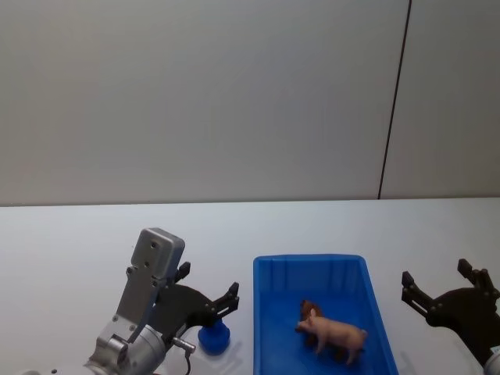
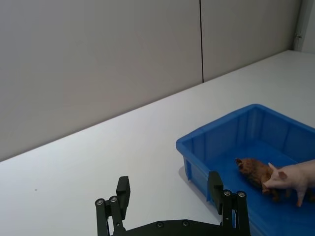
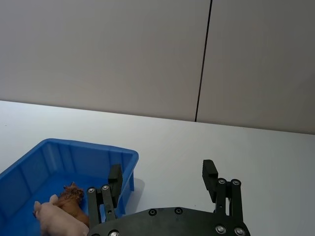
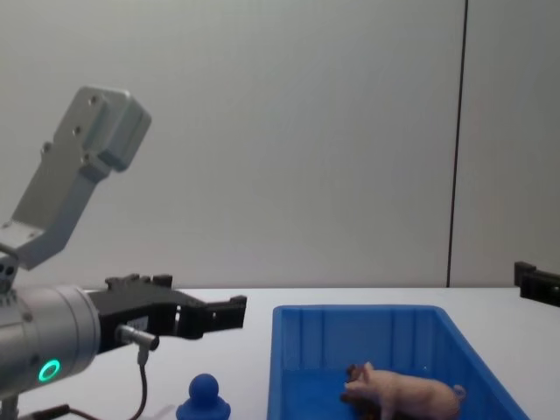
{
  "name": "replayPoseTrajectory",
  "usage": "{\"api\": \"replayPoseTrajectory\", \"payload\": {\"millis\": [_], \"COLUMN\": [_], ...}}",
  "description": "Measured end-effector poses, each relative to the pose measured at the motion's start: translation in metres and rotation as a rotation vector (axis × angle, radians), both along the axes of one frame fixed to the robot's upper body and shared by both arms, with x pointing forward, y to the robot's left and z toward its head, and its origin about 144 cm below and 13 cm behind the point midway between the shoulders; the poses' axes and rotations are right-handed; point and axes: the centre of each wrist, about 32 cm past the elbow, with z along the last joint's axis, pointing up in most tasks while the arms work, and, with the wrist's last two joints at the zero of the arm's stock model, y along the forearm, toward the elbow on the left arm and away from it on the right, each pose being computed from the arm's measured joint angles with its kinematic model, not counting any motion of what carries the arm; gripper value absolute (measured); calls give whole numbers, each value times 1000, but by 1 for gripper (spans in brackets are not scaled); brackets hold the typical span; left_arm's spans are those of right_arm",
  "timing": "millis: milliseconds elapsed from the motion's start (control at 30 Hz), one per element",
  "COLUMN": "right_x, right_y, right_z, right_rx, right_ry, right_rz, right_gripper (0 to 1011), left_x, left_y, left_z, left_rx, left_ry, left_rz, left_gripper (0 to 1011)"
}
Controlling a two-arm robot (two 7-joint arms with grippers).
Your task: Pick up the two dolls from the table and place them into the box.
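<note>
The blue box (image 1: 308, 258) stands on the white table in front of me. Inside it stands a pale pink pig (image 1: 341, 334), and a brown shaggy animal (image 1: 307, 309) lies right behind its head; both also show in the left wrist view, pig (image 2: 297, 177) and brown animal (image 2: 253, 169). A blue round-headed figurine (image 1: 212, 337) stands on the table just left of the box. My left gripper (image 1: 209, 283) hovers open above that figurine with nothing between its fingers. My right gripper (image 1: 437, 283) hangs open and empty to the right of the box.
White tabletop (image 1: 94, 234) stretches wide to the left and behind the box. A plain grey wall (image 1: 234, 94) closes off the far edge. A cable runs from my left wrist (image 4: 144, 367) down near the figurine (image 4: 203, 398).
</note>
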Motion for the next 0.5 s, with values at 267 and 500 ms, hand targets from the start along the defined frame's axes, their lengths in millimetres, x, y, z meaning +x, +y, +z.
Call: {"api": "replayPoseTrajectory", "payload": {"millis": [267,500], "right_x": [0,0], "right_y": [0,0], "right_z": [0,0], "right_rx": [0,0], "right_ry": [0,0], "right_rz": [-1,-1], "right_gripper": [1001,1001], "left_x": [5,10], "left_y": [4,6], "left_z": [-6,-10], "left_rx": [19,38], "left_ry": [61,99], "left_rz": [-5,-12], "left_gripper": [1001,1001]}}
